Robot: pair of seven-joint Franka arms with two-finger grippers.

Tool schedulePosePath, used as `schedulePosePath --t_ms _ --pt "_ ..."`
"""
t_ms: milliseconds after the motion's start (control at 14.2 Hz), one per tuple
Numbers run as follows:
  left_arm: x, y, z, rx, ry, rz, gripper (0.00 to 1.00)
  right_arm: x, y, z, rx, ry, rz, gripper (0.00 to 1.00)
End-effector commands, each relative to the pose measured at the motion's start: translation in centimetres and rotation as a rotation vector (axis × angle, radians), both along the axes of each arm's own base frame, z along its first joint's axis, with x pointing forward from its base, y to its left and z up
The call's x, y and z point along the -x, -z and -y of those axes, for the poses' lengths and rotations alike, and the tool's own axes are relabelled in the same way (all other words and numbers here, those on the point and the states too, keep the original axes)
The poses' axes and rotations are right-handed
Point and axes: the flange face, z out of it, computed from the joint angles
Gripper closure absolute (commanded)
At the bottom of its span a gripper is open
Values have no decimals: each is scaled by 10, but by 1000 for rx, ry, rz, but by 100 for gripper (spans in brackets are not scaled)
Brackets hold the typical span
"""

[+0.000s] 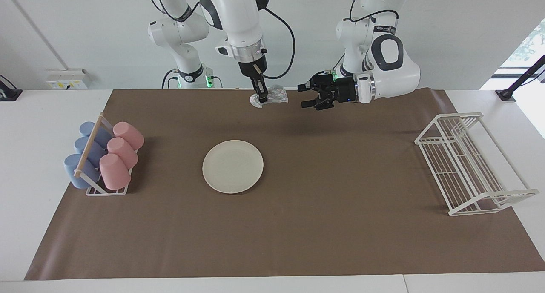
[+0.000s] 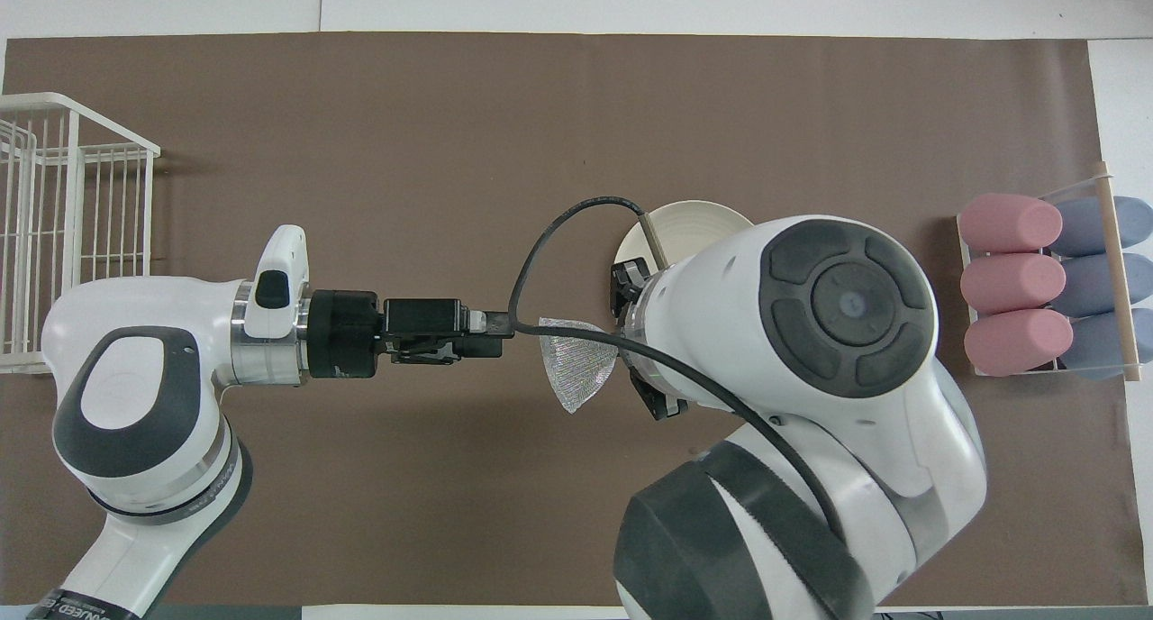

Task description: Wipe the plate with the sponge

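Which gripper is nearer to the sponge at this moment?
The right. The right gripper is shut on the sponge, holding it up in the air. The left gripper hovers open beside it, not touching.

There is one plate [image 1: 233, 166] and one sponge [image 1: 274, 96]. Three pink cups [image 1: 121, 153] and three blue cups [image 1: 85, 154] sit in one cup holder [image 1: 106, 191]. One white wire rack [image 1: 472, 163] stands alone.

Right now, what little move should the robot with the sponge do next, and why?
Probably the right gripper should carry the sponge over to the left gripper. The sponge hangs in the air, pinched by the right gripper, and the left gripper is open and pointing at it. The plate lies bare on the mat.
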Motion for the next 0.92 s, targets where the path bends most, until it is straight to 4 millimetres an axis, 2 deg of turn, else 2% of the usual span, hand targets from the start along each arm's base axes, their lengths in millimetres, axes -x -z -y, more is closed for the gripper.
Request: schedulePosePath --t_ms 0,282,352,422,563,633,704,774,845 --pt "15 2 11 6 -11 38 0 1 -1 1 12 23 15 100" --pt "22 2 25 -1 -1 45 0 2 0 -3 11 14 18 100" --pt "22 2 25 5 -4 40 2 2 0 -2 10 15 18 100" --pt "22 2 25 7 -4 39 9 2 0 -2 11 15 18 100" --pt "23 1 27 14 1 38 31 2 0 -3 12 14 19 100" --pt "23 0 28 21 -2 36 55 2 -1 -3 11 14 20 100" --pt "23 -1 28 24 -5 35 85 2 0 -3 12 14 19 100" --pt "23 -1 29 23 -5 34 100 2 0 -3 11 14 18 100" --pt "26 -1 34 24 -2 28 100 2 -1 -3 11 14 20 100"
